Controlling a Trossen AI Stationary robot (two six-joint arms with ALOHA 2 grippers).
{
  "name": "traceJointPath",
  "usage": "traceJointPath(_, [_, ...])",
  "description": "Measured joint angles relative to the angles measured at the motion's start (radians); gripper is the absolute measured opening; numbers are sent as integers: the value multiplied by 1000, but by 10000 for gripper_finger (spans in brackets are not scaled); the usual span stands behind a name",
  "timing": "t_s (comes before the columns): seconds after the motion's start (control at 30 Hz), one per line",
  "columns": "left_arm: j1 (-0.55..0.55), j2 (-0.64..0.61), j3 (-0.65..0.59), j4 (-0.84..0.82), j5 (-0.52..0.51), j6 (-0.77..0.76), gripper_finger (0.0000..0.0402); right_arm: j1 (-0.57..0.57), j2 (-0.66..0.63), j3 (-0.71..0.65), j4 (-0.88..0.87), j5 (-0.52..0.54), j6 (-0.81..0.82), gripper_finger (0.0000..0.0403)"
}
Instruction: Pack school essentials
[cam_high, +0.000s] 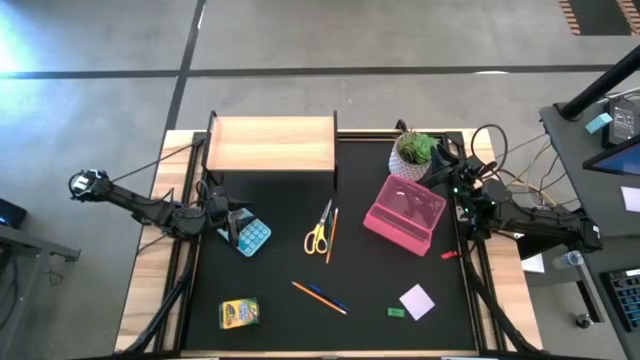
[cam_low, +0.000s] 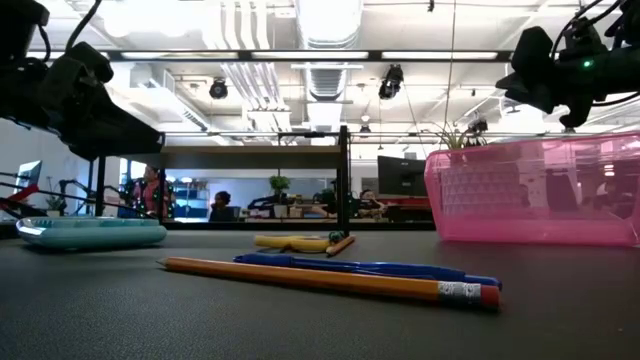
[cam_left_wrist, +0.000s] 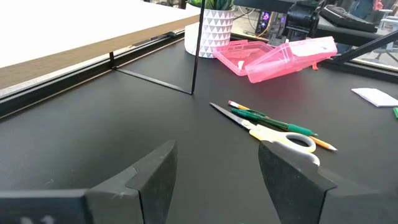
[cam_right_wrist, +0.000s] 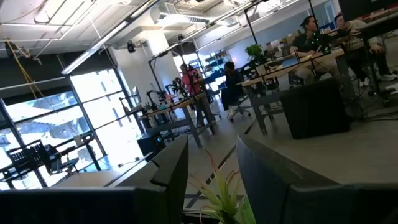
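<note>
On a black mat (cam_high: 270, 250), a pink case (cam_high: 405, 215) is taken as the landmark. A potted plant (cam_high: 413, 153) is set just behind it, and a wooden shelf (cam_high: 270, 143) stands well to its left. Yellow-handled scissors (cam_high: 319, 233) are laid to its left, beside a pencil (cam_high: 332, 234). An orange pencil and a blue pen (cam_high: 320, 296) are found nearer the front, with a lilac note pad (cam_high: 417, 301) and a green eraser (cam_high: 396, 312). A crayon box (cam_high: 239, 313) lies far front-left. A teal calculator (cam_high: 252, 236) lies at the left gripper (cam_high: 226, 222); the right gripper (cam_high: 458, 190) is held at the case's right edge.
</note>
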Motion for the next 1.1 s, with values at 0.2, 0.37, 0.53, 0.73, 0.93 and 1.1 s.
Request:
traceJointPath(0.2, [0, 0, 0, 0, 0, 0, 210, 0, 0, 0, 0, 0, 0, 127])
traceJointPath(0.37, [0, 0, 0, 0, 0, 0, 210, 0, 0, 0, 0, 0, 0, 127])
traceJointPath(0.53, [0, 0, 0, 0, 0, 0, 210, 0, 0, 0, 1, 0, 0, 127])
traceJointPath(0.73, [0, 0, 0, 0, 0, 0, 210, 0, 0, 0, 4, -20, 99, 127])
traceJointPath(0.93, [0, 0, 0, 0, 0, 0, 210, 0, 0, 0, 8, -57, 320, 127])
traceJointPath(1.1, [0, 0, 0, 0, 0, 0, 210, 0, 0, 0, 10, -57, 325, 127])
